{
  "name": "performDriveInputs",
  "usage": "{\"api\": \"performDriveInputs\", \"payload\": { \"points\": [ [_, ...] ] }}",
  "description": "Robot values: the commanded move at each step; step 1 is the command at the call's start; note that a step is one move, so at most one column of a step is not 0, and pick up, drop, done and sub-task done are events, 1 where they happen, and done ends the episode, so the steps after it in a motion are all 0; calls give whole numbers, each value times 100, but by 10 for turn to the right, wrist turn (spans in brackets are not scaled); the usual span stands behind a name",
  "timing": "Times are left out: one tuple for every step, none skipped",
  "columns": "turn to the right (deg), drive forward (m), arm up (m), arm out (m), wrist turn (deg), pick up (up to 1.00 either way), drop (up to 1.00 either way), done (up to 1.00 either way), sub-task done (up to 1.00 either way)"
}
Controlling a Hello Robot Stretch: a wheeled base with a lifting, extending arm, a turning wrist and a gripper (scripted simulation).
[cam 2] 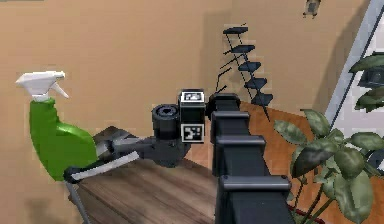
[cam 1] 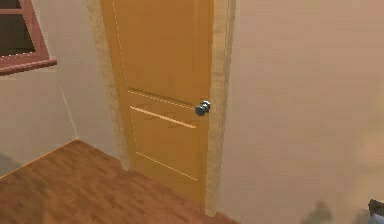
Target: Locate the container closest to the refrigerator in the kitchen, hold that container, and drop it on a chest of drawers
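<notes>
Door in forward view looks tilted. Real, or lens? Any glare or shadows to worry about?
Forward view: the door leans only in the picture; small highlight on its knob; grey shadows low on the wall. Arm side view: even light, no glare on the green spray bottle.

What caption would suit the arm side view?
Jaws on the arm hold a green spray bottle above a wooden furniture top; leafy plant and black tiered rack nearby.

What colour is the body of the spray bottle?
Green: the spray bottle shows best in the arm side view.
</notes>
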Motion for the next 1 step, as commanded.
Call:
{"api": "performDriveInputs", "payload": {
  "points": [
    [0,0,0,0,-450,0,0,0,0]
  ]
}}
